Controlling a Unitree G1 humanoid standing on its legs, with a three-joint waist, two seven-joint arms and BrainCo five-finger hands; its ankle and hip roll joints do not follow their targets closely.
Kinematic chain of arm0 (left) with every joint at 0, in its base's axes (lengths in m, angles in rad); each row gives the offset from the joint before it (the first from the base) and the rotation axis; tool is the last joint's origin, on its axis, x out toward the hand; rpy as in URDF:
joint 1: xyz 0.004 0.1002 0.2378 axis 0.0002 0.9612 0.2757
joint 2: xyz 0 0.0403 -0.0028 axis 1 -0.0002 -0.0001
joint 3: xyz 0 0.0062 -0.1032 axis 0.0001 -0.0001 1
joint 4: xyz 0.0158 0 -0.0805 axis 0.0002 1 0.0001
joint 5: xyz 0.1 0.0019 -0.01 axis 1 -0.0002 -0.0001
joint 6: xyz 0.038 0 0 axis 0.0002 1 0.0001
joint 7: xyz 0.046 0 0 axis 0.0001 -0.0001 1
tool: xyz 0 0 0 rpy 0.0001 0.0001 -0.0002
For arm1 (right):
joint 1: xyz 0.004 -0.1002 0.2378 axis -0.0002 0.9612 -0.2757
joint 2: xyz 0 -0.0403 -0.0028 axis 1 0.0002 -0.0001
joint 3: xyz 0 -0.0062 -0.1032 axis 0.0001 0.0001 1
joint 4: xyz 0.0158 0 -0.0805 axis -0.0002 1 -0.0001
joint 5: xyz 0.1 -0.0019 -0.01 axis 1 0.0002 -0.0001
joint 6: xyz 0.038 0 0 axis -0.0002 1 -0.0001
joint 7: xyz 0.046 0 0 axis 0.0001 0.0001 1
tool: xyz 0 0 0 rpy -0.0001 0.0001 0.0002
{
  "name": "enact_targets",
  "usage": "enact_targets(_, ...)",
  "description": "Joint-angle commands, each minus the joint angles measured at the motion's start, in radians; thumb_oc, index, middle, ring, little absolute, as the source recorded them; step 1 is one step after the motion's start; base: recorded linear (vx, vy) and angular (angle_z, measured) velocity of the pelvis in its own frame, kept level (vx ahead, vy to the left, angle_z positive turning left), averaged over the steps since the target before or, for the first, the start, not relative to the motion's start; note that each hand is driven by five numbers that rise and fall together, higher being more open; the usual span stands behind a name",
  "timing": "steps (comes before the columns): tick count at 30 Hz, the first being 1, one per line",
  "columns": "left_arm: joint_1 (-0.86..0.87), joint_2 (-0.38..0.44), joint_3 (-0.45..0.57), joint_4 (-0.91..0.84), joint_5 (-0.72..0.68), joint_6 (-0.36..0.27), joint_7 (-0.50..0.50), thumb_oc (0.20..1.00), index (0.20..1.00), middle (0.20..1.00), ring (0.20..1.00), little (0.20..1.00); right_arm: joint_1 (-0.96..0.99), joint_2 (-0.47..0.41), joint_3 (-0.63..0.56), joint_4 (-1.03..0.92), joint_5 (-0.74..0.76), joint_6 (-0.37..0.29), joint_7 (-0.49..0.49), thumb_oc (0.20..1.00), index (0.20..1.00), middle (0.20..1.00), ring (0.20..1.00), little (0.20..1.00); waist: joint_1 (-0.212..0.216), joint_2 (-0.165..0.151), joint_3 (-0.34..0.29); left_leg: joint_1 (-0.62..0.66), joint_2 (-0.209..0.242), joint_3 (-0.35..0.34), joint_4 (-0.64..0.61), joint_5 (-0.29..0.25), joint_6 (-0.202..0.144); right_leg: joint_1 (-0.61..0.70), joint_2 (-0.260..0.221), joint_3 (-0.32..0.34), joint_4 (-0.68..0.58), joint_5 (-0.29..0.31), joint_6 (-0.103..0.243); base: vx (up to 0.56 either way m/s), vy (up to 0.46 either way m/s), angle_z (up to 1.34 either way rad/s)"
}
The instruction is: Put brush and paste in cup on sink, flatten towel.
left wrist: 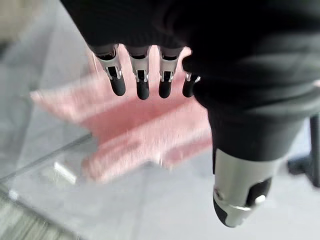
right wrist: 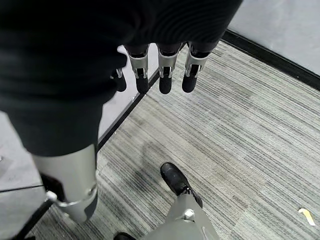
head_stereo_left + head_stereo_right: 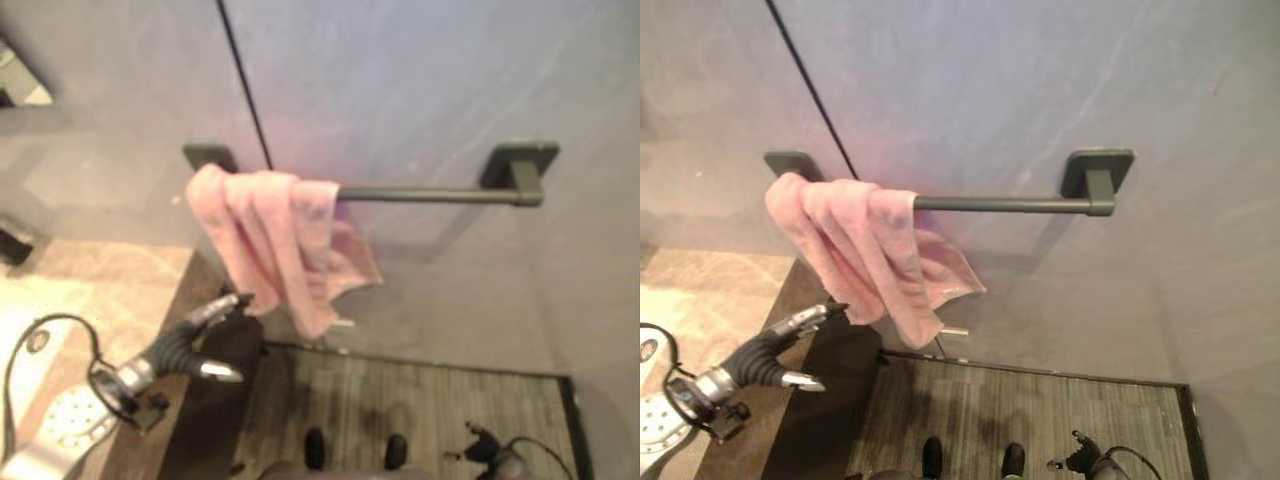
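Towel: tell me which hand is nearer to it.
Left. The left hand is raised just below the bunched towel on the bar, fingers relaxed. The right hand hangs low over the floor, well away.

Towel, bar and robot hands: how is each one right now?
towel: bunched in folds at one end of the bar, not spread flat.
towel bar: mounted on the wall, mostly bare.
left hand: open, raised near the towel's lower edge, holding nothing.
right hand: open, hanging over the floor, holding nothing.
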Motion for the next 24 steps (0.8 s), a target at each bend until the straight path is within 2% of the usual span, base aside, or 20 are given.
enact_targets(1, -0.006, 0.038, 0.061, -0.045, -0.065, -0.076, 0.036, 1.000, 1.000, 1.000, 1.000, 1.000, -0.014, 0.000, 0.023, 0.014, 0.018, -0.017, 0.000, 1.000, 1.000, 1.000, 1.000, 1.000, 0.004, -0.075, -0.022, -0.029, 0.020, 0.051, 0.013, -0.049, 0.012, -0.035, -0.135, 0.013, -0.002, 0.071, 0.102, 0.00, 0.014, 0.13)
enact_targets(14, -0.081, 0.008, 0.098, 0.141, 0.057, -0.092, 0.098, 1.000, 1.000, 1.000, 1.000, 1.000, 0.032, 0.009, -0.017, -0.033, 0.067, -0.035, 0.009, 1.000, 1.000, 1.000, 1.000, 1.000, -0.020, -0.091, -0.038, -0.005, 0.020, 0.080, 0.013, -0.065, 0.016, -0.031, -0.139, 0.034, -0.002, 0.078, 0.108, 0.01, 0.022, -0.04)
enact_targets(21, -0.204, -0.031, 0.051, 0.238, 0.096, -0.087, 0.126, 1.000, 1.000, 1.000, 1.000, 1.000, 0.045, 0.005, -0.046, -0.043, 0.088, -0.034, 0.001, 1.000, 1.000, 1.000, 1.000, 1.000, -0.047, -0.100, -0.040, -0.002, 0.020, 0.097, 0.013, -0.072, 0.020, -0.046, -0.137, 0.068, -0.002, 0.082, 0.106, 0.01, 0.032, -0.06)
enact_targets(24, -0.258, -0.072, 0.020, 0.292, 0.123, -0.080, 0.143, 1.000, 1.000, 1.000, 1.000, 1.000, 0.046, 0.008, -0.047, -0.040, 0.081, -0.030, -0.001, 1.000, 1.000, 1.000, 1.000, 1.000, -0.061, -0.106, -0.039, 0.004, 0.019, 0.116, 0.013, -0.078, 0.023, -0.054, -0.136, 0.083, -0.002, 0.086, 0.106, 0.02, 0.033, -0.17)
